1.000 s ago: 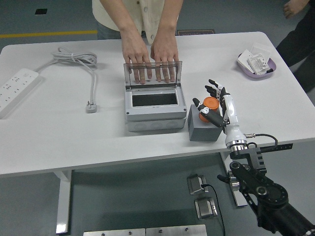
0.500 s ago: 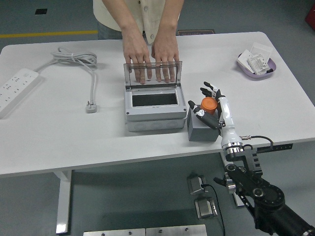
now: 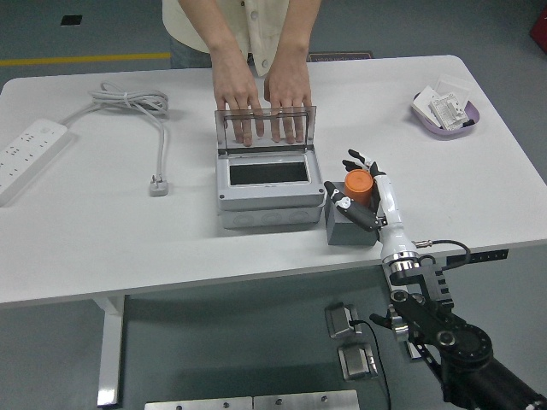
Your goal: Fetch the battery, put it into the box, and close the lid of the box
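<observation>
An orange battery (image 3: 358, 183) stands on a dark grey block (image 3: 345, 229) just right of the grey box (image 3: 268, 202). My right hand (image 3: 351, 181) comes up from the lower right and is open around the battery, thumb on its near left side and fingers (image 3: 358, 160) reaching out past its far side. The box is open, and its clear lid (image 3: 265, 128) stands upright at the back. A person at the far side rests both hands (image 3: 261, 98) behind the lid, fingers showing through it. My left arm is out of view.
A white power strip (image 3: 28, 154) lies at the far left, with a coiled grey cable (image 3: 130, 102) and its plug (image 3: 158, 184) on the table left of the box. A purple dish (image 3: 444, 125) with small packets sits at the back right.
My right hand has shifted left, still open around the battery, which now stands a little further left and looks more upright. The person's hands and the lid have stayed put.
</observation>
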